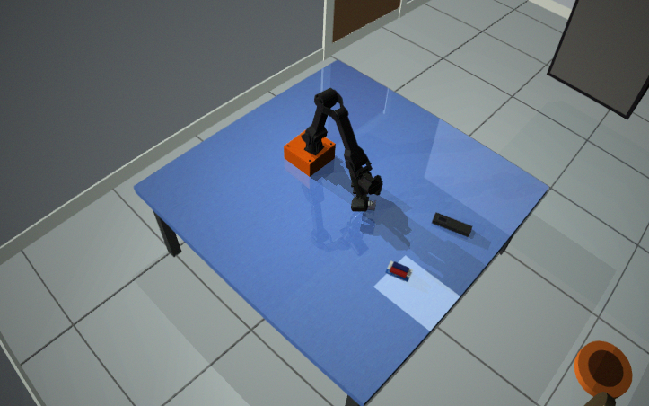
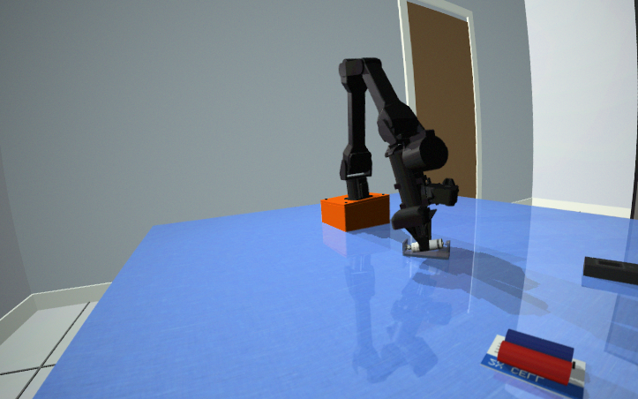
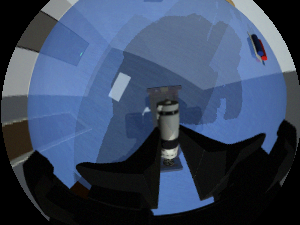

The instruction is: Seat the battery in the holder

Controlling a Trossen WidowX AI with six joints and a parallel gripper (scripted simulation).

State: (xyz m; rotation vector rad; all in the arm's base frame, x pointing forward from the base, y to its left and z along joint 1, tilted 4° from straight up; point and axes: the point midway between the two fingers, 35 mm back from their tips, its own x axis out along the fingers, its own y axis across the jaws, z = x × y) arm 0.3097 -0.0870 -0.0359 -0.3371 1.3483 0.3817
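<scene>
A white battery (image 2: 434,244) (image 3: 171,121) with dark bands lies between my fingertips, over the grey holder (image 2: 426,254) (image 3: 172,165). My gripper (image 2: 424,245) (image 3: 167,129) is shut on the battery around its middle. In the exterior view the battery lies between the holder's two end walls, close to level, with its right end slightly higher. In the wrist view its small terminal faces the far end wall, and the coiled spring (image 3: 168,162) is at the near end. Whether the terminal is under the lip, and whether the battery touches the holder floor, I cannot tell.
A red and blue cell pack (image 1: 399,270) (image 2: 534,361) (image 3: 259,48) lies towards the table's front. A long black block (image 1: 451,225) (image 2: 628,273) lies near the right edge. The arm's orange base (image 1: 309,156) (image 2: 356,214) stands behind the holder.
</scene>
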